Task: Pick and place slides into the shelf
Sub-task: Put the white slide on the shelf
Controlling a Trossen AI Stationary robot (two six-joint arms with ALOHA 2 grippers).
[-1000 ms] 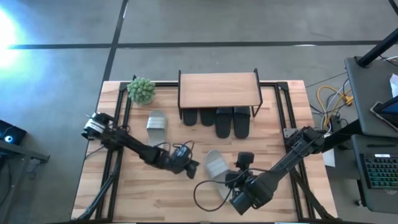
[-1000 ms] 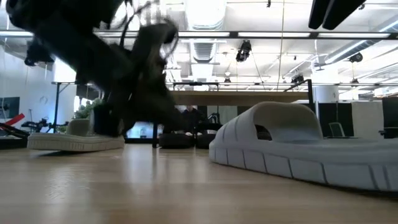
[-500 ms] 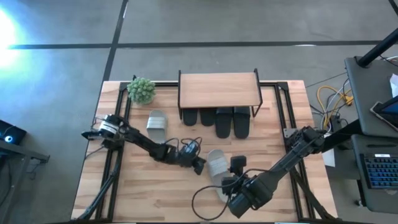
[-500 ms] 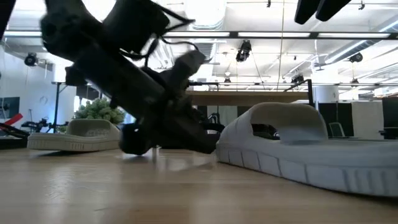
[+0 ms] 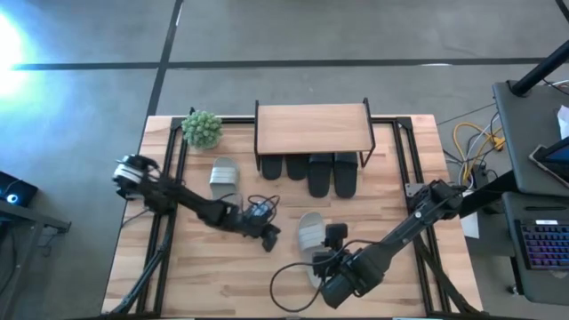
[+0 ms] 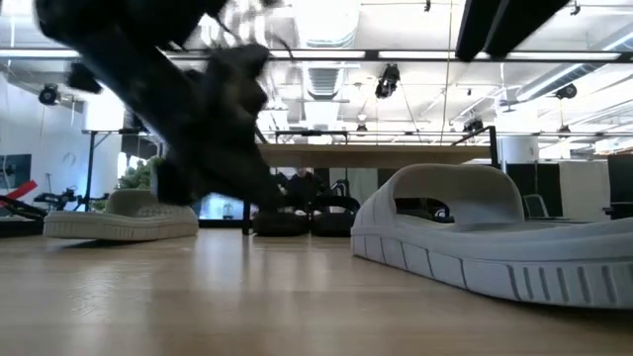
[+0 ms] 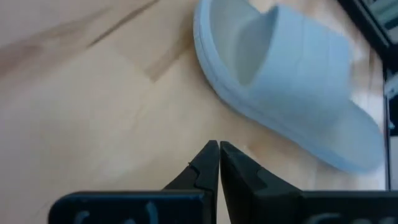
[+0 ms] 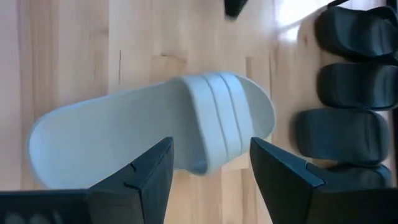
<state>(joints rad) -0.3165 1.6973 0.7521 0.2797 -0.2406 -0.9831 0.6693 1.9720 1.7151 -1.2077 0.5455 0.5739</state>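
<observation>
Four black slides (image 5: 322, 172) under the shelf (image 5: 313, 129), two grey slides (image 5: 311, 236) out on the counter (image 5: 213, 276). Left tool (image 5: 269, 240) clenched, empty, beside the near grey one; right tool (image 5: 331, 242) half open over it. Counter's front is bare.

Slides – four black (image 5: 321, 172), two grey (image 5: 310, 233); one shelf (image 5: 313, 127); one plant (image 5: 203, 129).

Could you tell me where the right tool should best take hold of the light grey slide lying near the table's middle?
Probably across its wide strap. The light grey slide lies flat, sole down, strap arching upward, and the right tool hovers above with open fingers straddling that strap. Coming straight down lets the fingers close on the strap's front and back edges. The left tool, shut, hovers beside it over the table.
</observation>
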